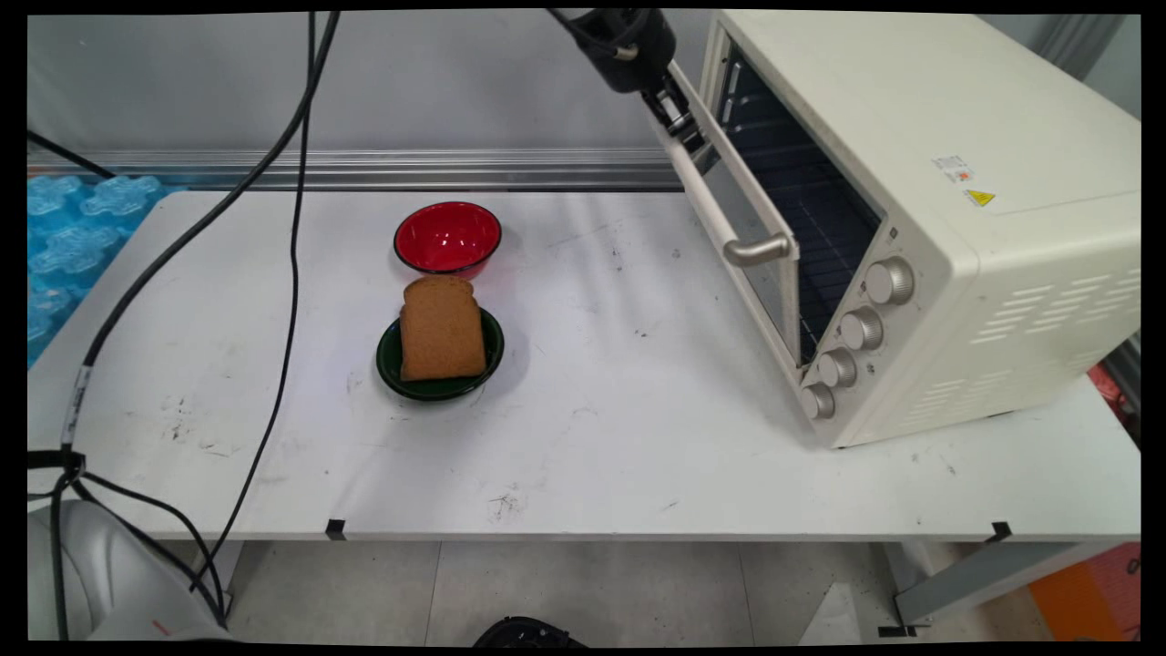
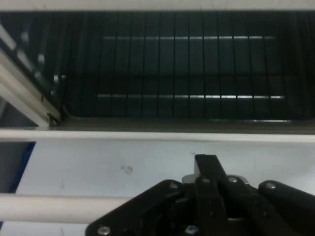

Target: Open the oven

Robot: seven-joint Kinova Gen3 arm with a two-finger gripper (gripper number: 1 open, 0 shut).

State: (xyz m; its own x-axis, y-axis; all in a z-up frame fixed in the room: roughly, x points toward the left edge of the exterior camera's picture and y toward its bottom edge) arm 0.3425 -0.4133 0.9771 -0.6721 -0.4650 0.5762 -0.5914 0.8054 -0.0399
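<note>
White table [image 1: 638, 437], scuffed and marked, grey wall behind with a metal rail [image 1: 364, 169] along the back edge, blue foam tiles [image 1: 64, 237] at 9 o'clock, tiled floor below the near edge. Black cables [image 1: 291, 228] hang down across the left side. Gripper [image 1: 679, 118] comes in at 12 o'clock, angled down toward 4 o'clock, tip right at the top edge of the toaster oven door [image 1: 747, 237], just above the far end of the door handle [image 1: 720, 219]. Fingers look pressed together, closed on nothing, though the hand view only shows one black fingertip [image 2: 206, 164] over the linkage, so that's likely rather than certain. Cream toaster oven [image 1: 956, 228] sits at 3 o'clock, door partly open and tilted out, wire rack [image 2: 187, 69] visible inside, four knobs [image 1: 861, 328] down its front right. Hand view has the handle bar crossing low left, table under it. Centre-left: red bowl [image 1: 447, 238], empty, and just nearer at 6 o'clock from it a dark green plate [image 1: 392, 364] with a slice of brown bread [image 1: 442, 330] lying on it, overhanging the rim. Both well apart from the gripper.
</note>
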